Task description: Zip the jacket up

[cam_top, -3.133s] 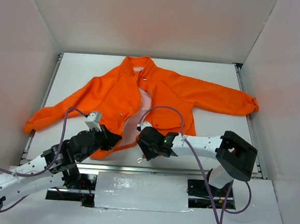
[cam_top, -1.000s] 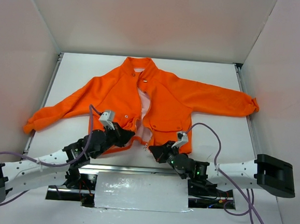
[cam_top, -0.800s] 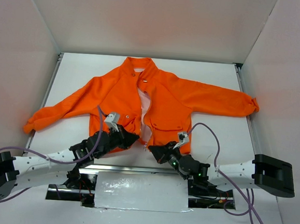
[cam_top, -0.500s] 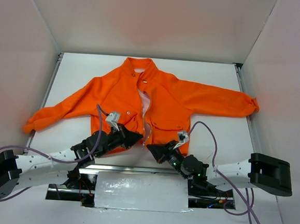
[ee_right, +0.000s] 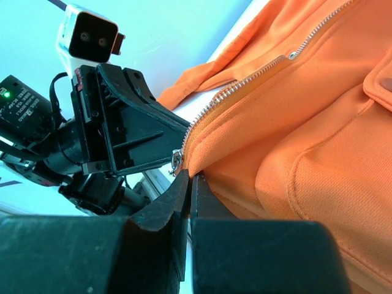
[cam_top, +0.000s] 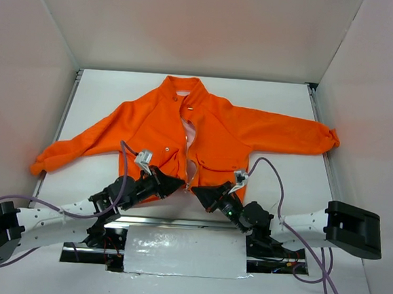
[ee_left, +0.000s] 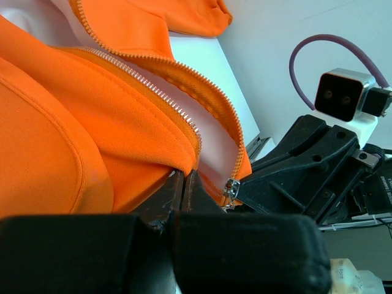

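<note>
Jacket (cam_top: 218,132) lies flat and face up on the white surface (cam_top: 283,174), hem toward the near edge, collar (cam_top: 181,84) at the far end, sleeves spread left and right.

Nearest, both tools meet at the bottom of the front opening. The left tool (ee_left: 184,180) has its jaws pressed together on the hem corner of the left front panel. The right tool (ee_right: 188,177) is likewise clamped on the hem corner of the right panel. The two tools are just beside each other.

The slider (ee_left: 231,185) sits at the very bottom of the right panel's row of teeth, close to the right tool. The zipper (ee_left: 153,92) is not closed anywhere: its two rows run apart, with pale lining showing between them from the hem up toward the collar.

By my judgement the task is at its start. The two bottom ends have been brought near, but they are not yet mated. Joining them at the slider and drawing it all the way to the collar remain.

No separate container is in view. The pockets (cam_top: 216,168) have their flaps down, so whether they hold anything cannot be told.
</note>
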